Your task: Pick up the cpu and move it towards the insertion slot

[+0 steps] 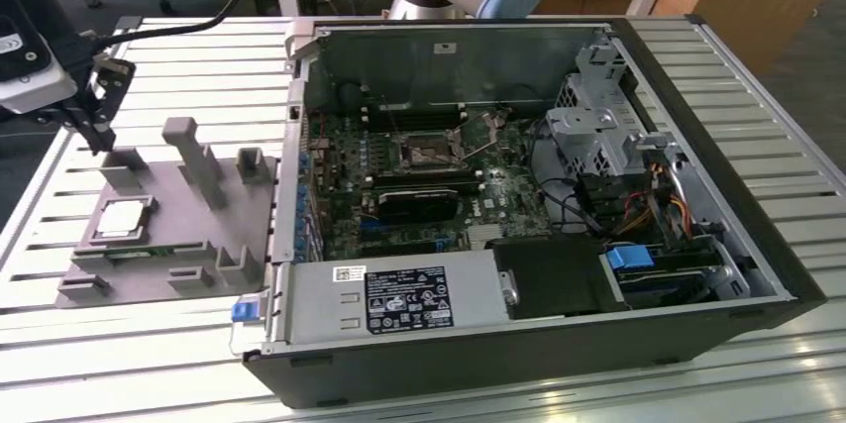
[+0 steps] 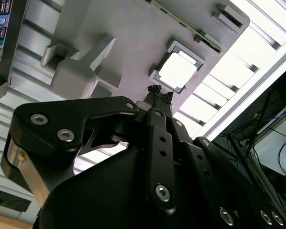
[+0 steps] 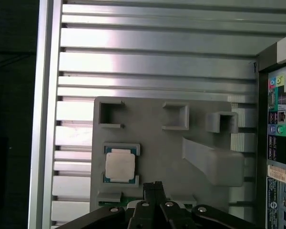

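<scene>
Second wrist view is showing me the pincer (image 2: 159,92) with its fingers drawn together on nothing, hovering over the grey tray (image 2: 128,43) just beside the cpu (image 2: 178,71). The cpu is lying flat in a square pocket of that tray, which is sitting on the slatted bench (image 1: 146,56) at the exterior view's left of the open computer case (image 1: 556,344). It is well apart from the insertion slot (image 1: 426,151) on the motherboard. I am judging the chip light, stiff and thin, slick on its metal top and easily damaged. So I am favouring a gentle hold across two opposite edges, where the pocket's lips seem to be leaving them free.
</scene>
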`<state>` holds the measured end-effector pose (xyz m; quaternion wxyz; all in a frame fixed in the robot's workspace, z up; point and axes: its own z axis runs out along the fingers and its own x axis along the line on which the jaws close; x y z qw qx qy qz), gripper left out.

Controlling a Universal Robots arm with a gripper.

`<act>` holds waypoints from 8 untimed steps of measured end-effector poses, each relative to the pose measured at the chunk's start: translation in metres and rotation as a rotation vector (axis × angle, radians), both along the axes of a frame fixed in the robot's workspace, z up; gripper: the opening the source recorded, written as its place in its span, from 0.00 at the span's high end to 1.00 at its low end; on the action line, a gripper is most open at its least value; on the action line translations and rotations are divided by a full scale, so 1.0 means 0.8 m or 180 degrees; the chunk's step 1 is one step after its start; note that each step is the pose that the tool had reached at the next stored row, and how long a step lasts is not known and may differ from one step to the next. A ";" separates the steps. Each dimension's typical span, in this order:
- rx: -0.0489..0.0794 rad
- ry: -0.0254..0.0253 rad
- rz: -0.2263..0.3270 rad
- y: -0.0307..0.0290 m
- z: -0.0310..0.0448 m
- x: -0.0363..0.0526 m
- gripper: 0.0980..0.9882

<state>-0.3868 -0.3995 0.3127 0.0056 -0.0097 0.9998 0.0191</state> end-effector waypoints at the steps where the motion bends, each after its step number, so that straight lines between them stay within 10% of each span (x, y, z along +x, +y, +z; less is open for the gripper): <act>1: 0.0000 0.0000 0.0000 0.0000 -0.0014 -0.001 1.00; 8: 0.0000 -0.0003 0.0000 0.0000 -0.0100 -0.003 1.00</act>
